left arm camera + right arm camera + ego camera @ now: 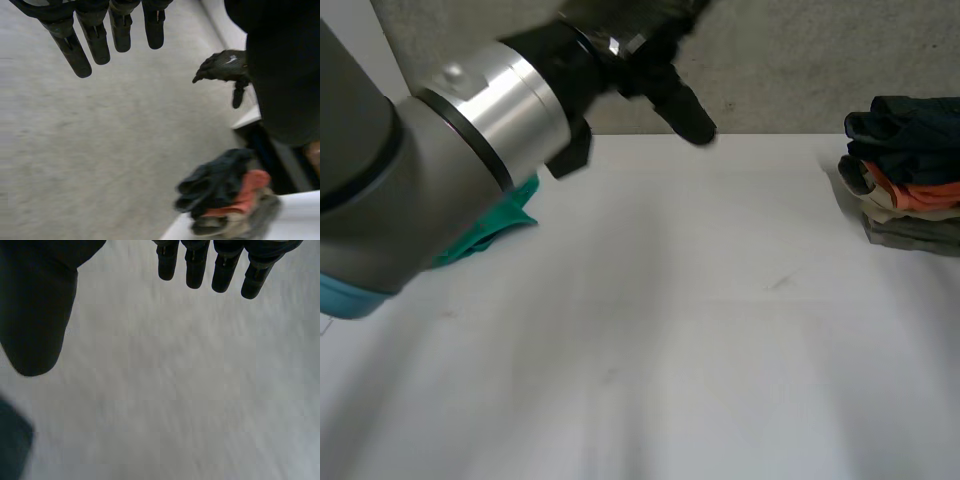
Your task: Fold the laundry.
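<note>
While the robot's left arm (410, 170) stretches across the white table (670, 330) toward its far edge, we see the left hand (670, 85) raised in the air above that edge. In the left wrist view its fingers (95, 45) hang straight and relaxed, grasping nothing, with the grey wall beyond them.

A crumpled teal cloth (495, 220) lies on the table well behind this hand, partly hidden under the arm's forearm. Neither hand touches it.

A stack of folded clothes (910, 170) sits on the table well apart from the left hand, off to its right. We make out dark navy pieces on top, an orange one in the middle and beige and grey ones beneath. The left wrist view shows the same stack (225, 200) well to the side of the fingertips.

The right hand (35, 315) hovers facing the plain grey wall. Its fingers (225, 270) are straight, the thumb is spread away from them, and it holds nothing.
</note>
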